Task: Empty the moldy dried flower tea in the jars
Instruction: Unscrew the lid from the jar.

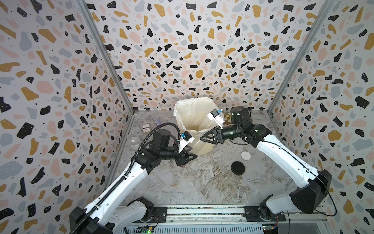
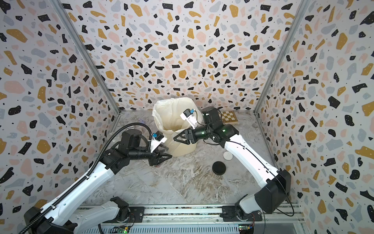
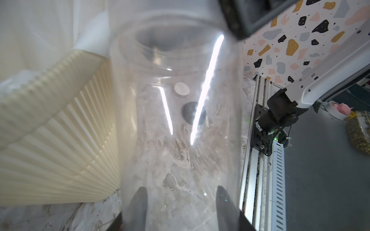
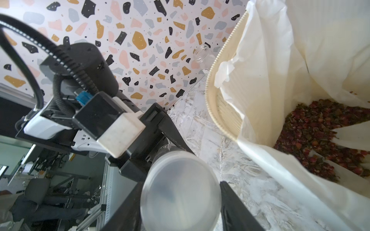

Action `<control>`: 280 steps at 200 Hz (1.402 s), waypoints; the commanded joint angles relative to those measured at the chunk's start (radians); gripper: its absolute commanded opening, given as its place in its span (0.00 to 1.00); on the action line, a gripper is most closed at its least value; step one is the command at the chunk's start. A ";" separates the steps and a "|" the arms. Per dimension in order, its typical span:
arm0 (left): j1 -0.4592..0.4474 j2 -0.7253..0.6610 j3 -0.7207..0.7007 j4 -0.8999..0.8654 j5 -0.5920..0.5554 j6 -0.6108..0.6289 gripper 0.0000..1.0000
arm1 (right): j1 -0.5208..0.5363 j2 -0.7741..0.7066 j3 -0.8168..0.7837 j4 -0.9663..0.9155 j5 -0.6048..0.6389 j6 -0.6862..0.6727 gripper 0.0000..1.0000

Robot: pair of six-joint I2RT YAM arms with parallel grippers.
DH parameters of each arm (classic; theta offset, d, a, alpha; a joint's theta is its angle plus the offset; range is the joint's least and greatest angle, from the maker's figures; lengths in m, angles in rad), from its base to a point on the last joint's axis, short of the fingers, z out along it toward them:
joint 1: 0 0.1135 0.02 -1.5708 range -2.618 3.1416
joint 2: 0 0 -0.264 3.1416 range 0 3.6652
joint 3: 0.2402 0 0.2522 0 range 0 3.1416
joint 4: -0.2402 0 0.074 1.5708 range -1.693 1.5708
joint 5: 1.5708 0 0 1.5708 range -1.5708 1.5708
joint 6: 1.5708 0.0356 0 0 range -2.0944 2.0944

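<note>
My left gripper [image 3: 181, 190] [image 1: 193, 157] is shut on a clear jar [image 3: 176, 130], which lies across it in front of the bin and shows no tea inside. At the jar's far end sits a round frosted lid [image 4: 180, 192]. My right gripper [image 4: 180, 186] [image 1: 202, 138] has closed on the lid's rim from both sides. Whether the lid is still screwed on I cannot tell. Reddish dried flower tea [image 4: 312, 140] lies in the bag inside the cream ribbed bin [image 1: 202, 145] [image 4: 212, 90]. Another clear jar [image 1: 134, 139] [image 4: 201, 54] stands open by the left wall.
A white lid [image 1: 245, 155] and a black lid [image 1: 237, 167] lie on the marble table right of the bin. A small labelled container [image 1: 146, 128] sits at the back left and a chequered board [image 2: 228, 117] at the back right. Patterned walls close three sides.
</note>
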 commanded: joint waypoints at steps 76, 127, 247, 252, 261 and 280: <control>-0.005 0.016 0.134 -0.088 0.477 -0.021 0.45 | -0.024 -0.163 -0.191 0.026 -0.445 -0.746 0.41; -0.003 0.057 0.182 -0.241 0.469 0.073 0.45 | -0.037 -0.140 -0.141 -0.067 -0.575 -0.807 0.51; -0.010 -0.002 0.054 -0.054 -0.058 0.084 0.43 | -0.105 -0.128 -0.093 0.130 -0.148 0.096 0.74; -0.011 -0.005 0.048 -0.045 -0.076 0.085 0.43 | -0.103 -0.121 -0.089 0.133 -0.134 0.118 0.74; -0.014 -0.012 0.041 -0.032 -0.103 0.088 0.43 | -0.096 -0.114 -0.088 0.143 -0.095 0.151 0.74; -0.017 -0.024 0.031 -0.013 -0.139 0.093 0.43 | -0.071 -0.103 -0.087 0.147 -0.022 0.179 0.74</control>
